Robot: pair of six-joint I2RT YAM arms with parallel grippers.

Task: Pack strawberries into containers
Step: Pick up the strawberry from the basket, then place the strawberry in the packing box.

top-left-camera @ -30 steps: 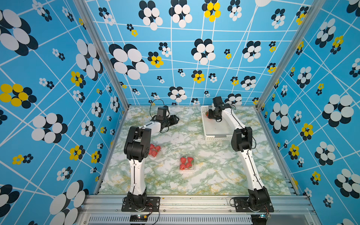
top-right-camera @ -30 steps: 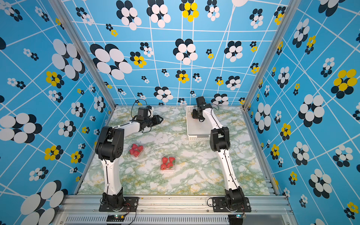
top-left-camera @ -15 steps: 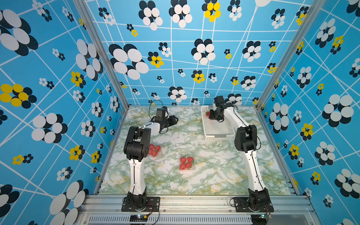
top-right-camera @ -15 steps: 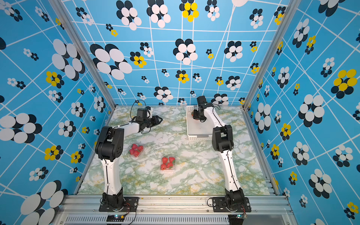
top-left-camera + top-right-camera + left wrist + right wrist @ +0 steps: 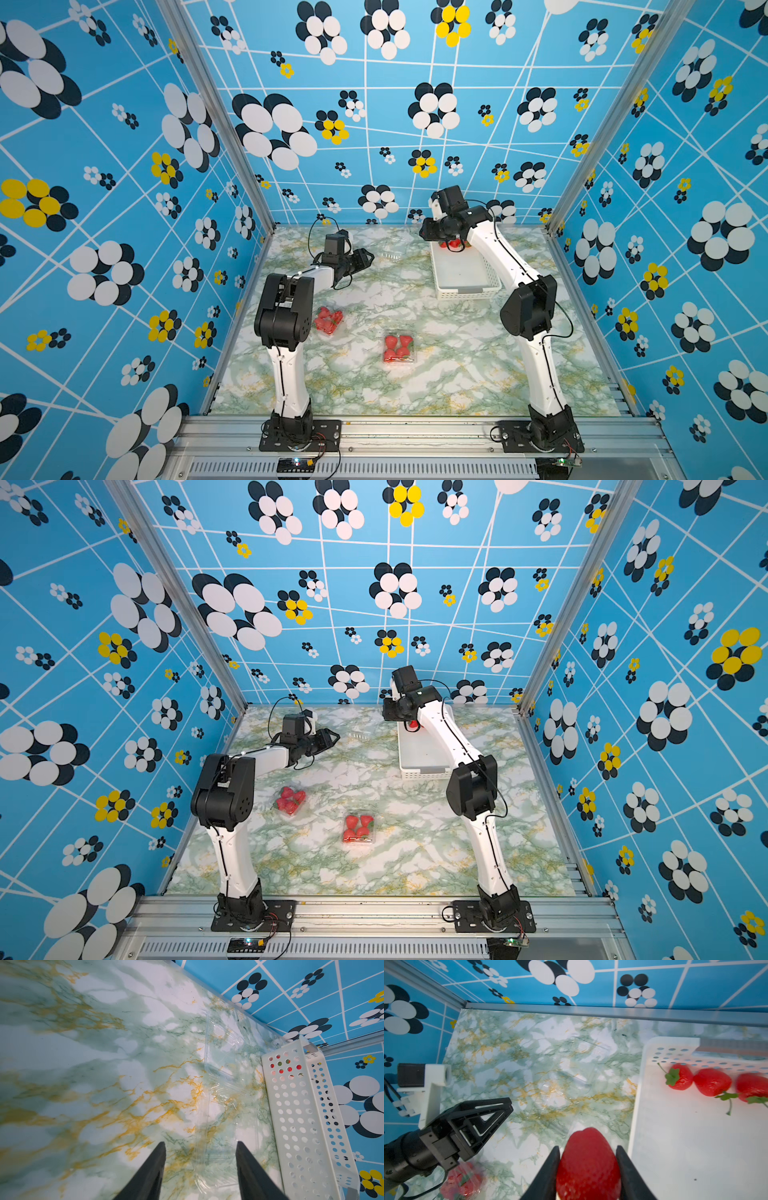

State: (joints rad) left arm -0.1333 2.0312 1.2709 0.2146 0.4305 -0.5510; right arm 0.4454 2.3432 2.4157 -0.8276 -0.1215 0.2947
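Clear boxes [image 5: 399, 348]: two full, third box [image 5: 224, 1053] empty. My right end effector [image 5: 587, 1148] clamps a strawberry [image 5: 588, 1167]; left end effector [image 5: 200, 1142] parted, empty.

The left arm [image 5: 287, 376] and the right arm [image 5: 536, 374] are built alike: smooth white tube links joined by bulky rounded black joint housings [image 5: 284, 313]. Thin black cables [image 5: 571, 330] run beside the white links. Each arm has at its foot a flat black base plate [image 5: 328, 434] with small screws. The left gripper [image 5: 200, 1147] has black tapering fingers [image 5: 483, 1113] with triangular openings, next to a white camera bracket [image 5: 432, 1086].
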